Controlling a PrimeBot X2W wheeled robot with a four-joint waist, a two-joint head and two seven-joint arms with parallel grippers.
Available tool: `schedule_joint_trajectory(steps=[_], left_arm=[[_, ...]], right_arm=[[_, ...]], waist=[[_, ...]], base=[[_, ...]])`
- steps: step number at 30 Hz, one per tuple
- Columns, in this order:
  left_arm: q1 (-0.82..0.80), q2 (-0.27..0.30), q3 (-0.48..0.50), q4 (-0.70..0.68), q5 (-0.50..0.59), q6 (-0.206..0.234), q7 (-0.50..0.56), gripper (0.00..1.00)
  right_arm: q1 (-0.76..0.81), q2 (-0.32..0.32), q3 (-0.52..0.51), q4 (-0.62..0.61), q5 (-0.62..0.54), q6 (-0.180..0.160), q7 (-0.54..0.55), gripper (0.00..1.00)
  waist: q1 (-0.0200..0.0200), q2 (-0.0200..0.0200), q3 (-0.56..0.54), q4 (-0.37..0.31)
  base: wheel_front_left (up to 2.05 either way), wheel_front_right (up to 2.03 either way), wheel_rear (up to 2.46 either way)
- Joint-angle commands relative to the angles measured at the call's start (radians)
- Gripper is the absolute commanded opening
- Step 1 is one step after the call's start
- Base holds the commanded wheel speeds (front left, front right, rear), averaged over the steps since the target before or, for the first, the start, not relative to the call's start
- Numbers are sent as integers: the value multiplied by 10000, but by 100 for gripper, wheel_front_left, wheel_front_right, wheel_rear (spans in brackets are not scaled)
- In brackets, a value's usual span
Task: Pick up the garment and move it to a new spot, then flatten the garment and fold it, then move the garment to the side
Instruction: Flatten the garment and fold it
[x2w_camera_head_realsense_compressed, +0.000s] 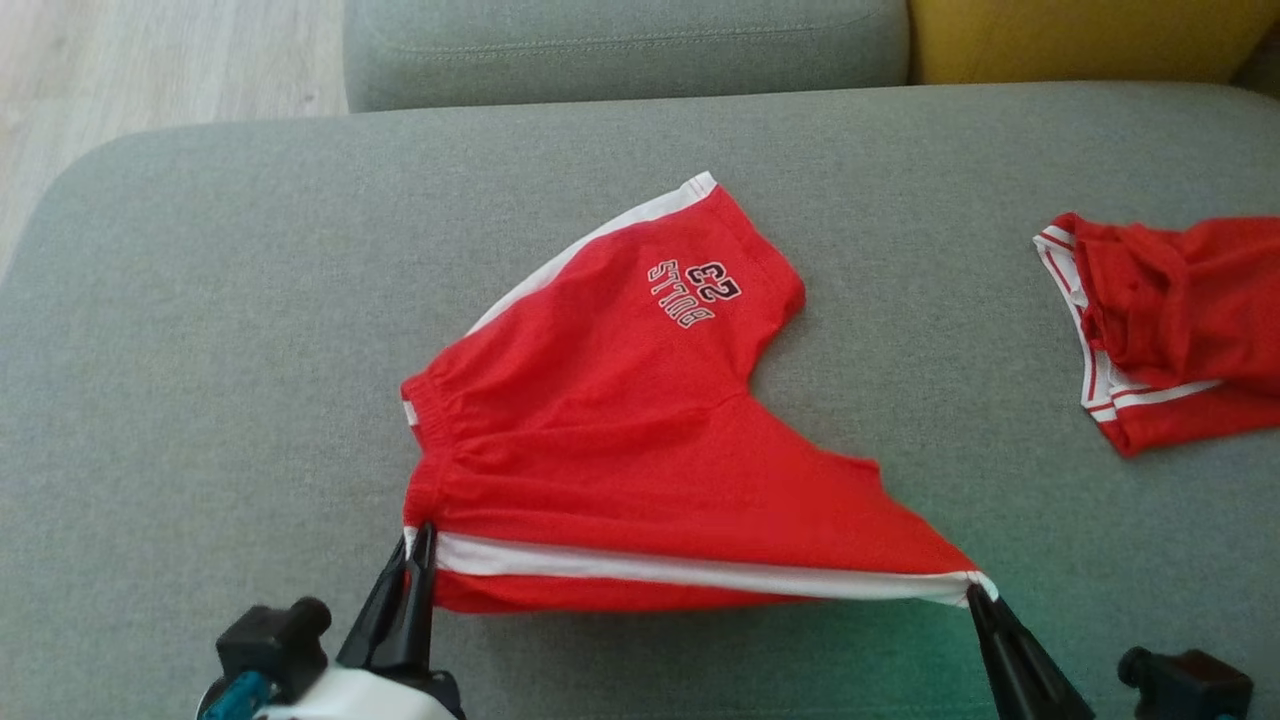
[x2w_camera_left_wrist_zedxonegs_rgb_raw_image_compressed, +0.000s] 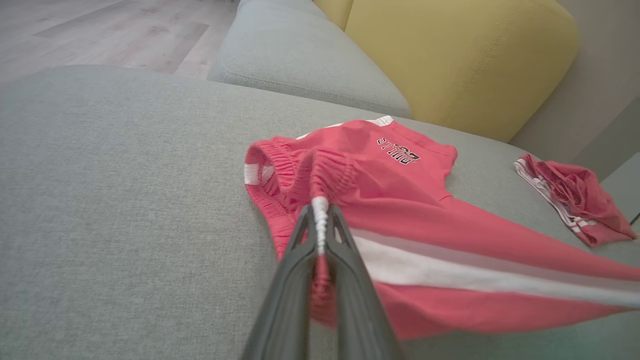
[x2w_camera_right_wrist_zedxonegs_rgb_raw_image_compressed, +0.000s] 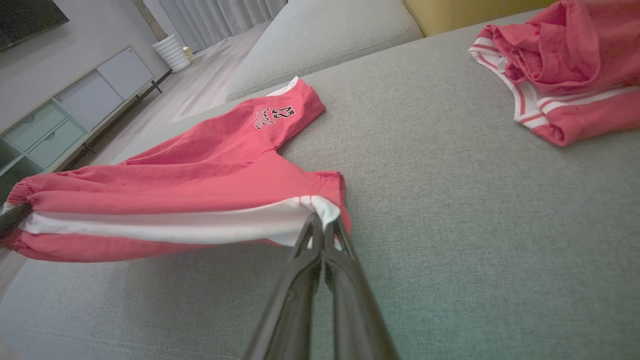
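- the red shorts (x2w_camera_head_realsense_compressed: 620, 440) are lying across the middle of the grey sofa seat (x2w_camera_head_realsense_compressed: 200, 300), closer to its front edge than its back edge; the leg with the printed number is pointing toward the back edge and resting flat;
- the left gripper (x2w_camera_head_realsense_compressed: 418, 540) is pinching the waistband end of the white side stripe (x2w_camera_head_realsense_compressed: 700, 572), its two dark fingers closed tight on the cloth;
- the right gripper (x2w_camera_head_realsense_compressed: 975, 592) is clamping the hem end of the same stripe, fingers pressed together on it;
- the stripe is stretching taut between the two grippers; that near side of the shorts is hanging raised off the seat;
- a second red garment (x2w_camera_head_realsense_compressed: 1170, 320) with white trim is lying crumpled toward the seat's right edge, well apart from the shorts;
- a grey cushion (x2w_camera_head_realsense_compressed: 620, 50) and a yellow cushion (x2w_camera_head_realsense_compressed: 1080, 35) are sitting along the back edge
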Motion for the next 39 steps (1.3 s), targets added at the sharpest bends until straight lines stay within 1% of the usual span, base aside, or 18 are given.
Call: schedule_joint_trajectory(steps=[1, 5, 9, 14, 17, 23, 28, 30, 31, 35, 39], left_arm=[[-204, 58, 409, -498, -71, 127, 66, 0], [-192, -13, 445, -616, -438, 88, 203, 0], [-656, 89, 441, -502, -600, -102, 410, 0], [-1697, 91, 570, -1, -1039, -328, 740, 0], [-2475, 50, 645, 350, -1283, -448, 846, 0], [-4110, -81, 719, 1374, -1756, -684, 922, 0], [-5350, -230, 677, 2259, -2209, -899, 796, 0], [-5787, -272, 598, 2591, -2305, -984, 690, 0], [-6192, -311, 537, 2918, -2397, -1040, 507, 0], [-6873, -376, 320, 3570, -2568, -1147, 68, 0], [-7296, -414, 53, 4281, -2818, -1193, -222, 0]], right_arm=[[-188, -78, 133, -407, 70, -9, 9, 0], [-368, -77, 36, -371, 46, -9, 46, 0], [-1027, -77, -193, -165, -54, -9, 97, 0], [-2709, -112, -185, 395, -289, -9, 178, 0], [-4135, -413, 174, 1006, -290, -9, 268, 0], [-7093, -1320, 1000, 2719, -39, -9, 399, 0], [-9402, -1805, 1678, 4321, 325, -9, 296, 0], [-10237, -1942, 1974, 5051, 517, -9, 259, 0], [-10987, -2060, 2141, 5812, 697, -9, 151, 0], [-12231, -2263, 2630, 7196, 949, -9, -259, 0], [-13107, -2269, 3223, 8412, 1246, -9, -672, 0]], waist=[[1, -1, -15, 8], [1, -1, -31, 23], [1, -1, 110, 150], [1, -1, 692, 302], [1, -1, 1182, 396], [1, -1, 2139, 834], [1, -1, 2808, 1238], [1, -1, 3044, 1410], [1, -1, 3246, 1597], [1, -1, 3544, 1970], [1, -1, 3722, 2169]], base=[[0, 0, 0], [0, 0, 0], [0, 0, 0], [0, 0, 0], [0, 0, 0], [0, 0, 0], [0, 0, 0], [0, 0, 0], [0, 0, 0], [0, 0, 0], [0, 0, 0]])
